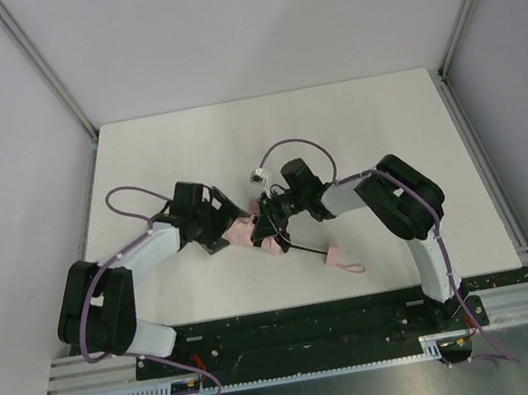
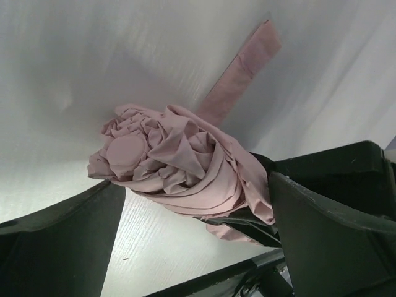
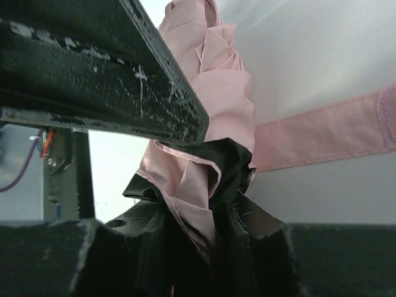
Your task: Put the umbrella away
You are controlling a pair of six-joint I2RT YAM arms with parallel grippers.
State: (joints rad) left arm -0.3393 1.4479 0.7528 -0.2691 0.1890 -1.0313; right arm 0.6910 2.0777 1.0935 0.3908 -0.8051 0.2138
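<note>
The pale pink umbrella point(image 1: 243, 231) lies folded near the table's front middle, between my two grippers. Its thin black shaft point(image 1: 305, 248) runs right to the small pink handle point(image 1: 337, 256) with its wrist loop. My left gripper point(image 1: 221, 230) is open around the bundle's tip end; in the left wrist view the crumpled fabric point(image 2: 179, 164) sits between the wide-set fingers point(image 2: 328, 235), and the closure strap point(image 2: 242, 68) trails away over the table. My right gripper point(image 1: 270, 222) is shut on a fold of the pink and black fabric point(image 3: 207, 185), with the strap point(image 3: 322, 133) to its right.
The white table point(image 1: 354, 132) has grey walls at the back and sides. A metal rail point(image 1: 479, 151) runs along its right edge. Purple cables loop over both arms. A small white connector point(image 1: 259, 173) sits just behind the grippers.
</note>
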